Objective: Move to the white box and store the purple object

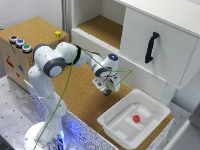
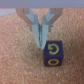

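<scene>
Nearest the exterior camera, the white box (image 1: pixel 116 123) sat on the cork tabletop (image 1: pixel 75 95), holding only a small red item (image 1: pixel 136 118). Beside it, the claw (image 1: pixel 107 90) was shut on nothing, next to the purple object (image 2: pixel 52 54), a lettered cube. Carrying was not yet underway; next, the cube needed grasping, then moving over the box before release.

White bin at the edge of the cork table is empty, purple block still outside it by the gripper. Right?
Not quite: the white bin already holds a small red object, per the exterior view. The rest stands; the wrist view shows the purple block on the cork beside the gripper.
</scene>
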You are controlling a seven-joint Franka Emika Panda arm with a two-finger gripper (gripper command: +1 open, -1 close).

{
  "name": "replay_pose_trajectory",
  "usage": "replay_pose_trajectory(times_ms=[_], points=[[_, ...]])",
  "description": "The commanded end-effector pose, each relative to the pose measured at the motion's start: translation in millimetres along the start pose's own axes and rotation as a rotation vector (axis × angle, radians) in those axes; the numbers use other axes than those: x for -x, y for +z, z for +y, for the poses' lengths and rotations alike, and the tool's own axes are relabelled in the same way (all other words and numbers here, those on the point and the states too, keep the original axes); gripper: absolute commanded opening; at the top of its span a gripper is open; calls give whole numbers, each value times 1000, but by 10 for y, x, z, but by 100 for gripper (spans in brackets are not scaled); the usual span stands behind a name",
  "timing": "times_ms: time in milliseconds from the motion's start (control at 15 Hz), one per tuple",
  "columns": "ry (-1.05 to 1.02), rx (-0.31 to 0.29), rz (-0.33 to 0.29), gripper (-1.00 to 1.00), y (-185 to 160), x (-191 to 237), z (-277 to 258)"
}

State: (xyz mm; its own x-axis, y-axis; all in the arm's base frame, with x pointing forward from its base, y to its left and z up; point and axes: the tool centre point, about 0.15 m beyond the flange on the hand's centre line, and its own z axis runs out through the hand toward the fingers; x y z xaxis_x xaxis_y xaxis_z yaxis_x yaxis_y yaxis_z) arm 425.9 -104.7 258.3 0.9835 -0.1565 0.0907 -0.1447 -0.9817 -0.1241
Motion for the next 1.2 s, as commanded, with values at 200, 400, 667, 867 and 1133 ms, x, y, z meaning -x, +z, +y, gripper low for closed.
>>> replay_pose_trajectory(times_ms=[200, 400, 667, 867, 1133], points=[[1, 152, -27, 100, -250, 193, 121], [-23, 160, -64, 100, 19, 156, 151], [-17, 195, -45, 100, 233, 41, 134], [-4, 199, -30, 100, 375, -6, 117], [13, 204, -41, 100, 523, 46, 177]])
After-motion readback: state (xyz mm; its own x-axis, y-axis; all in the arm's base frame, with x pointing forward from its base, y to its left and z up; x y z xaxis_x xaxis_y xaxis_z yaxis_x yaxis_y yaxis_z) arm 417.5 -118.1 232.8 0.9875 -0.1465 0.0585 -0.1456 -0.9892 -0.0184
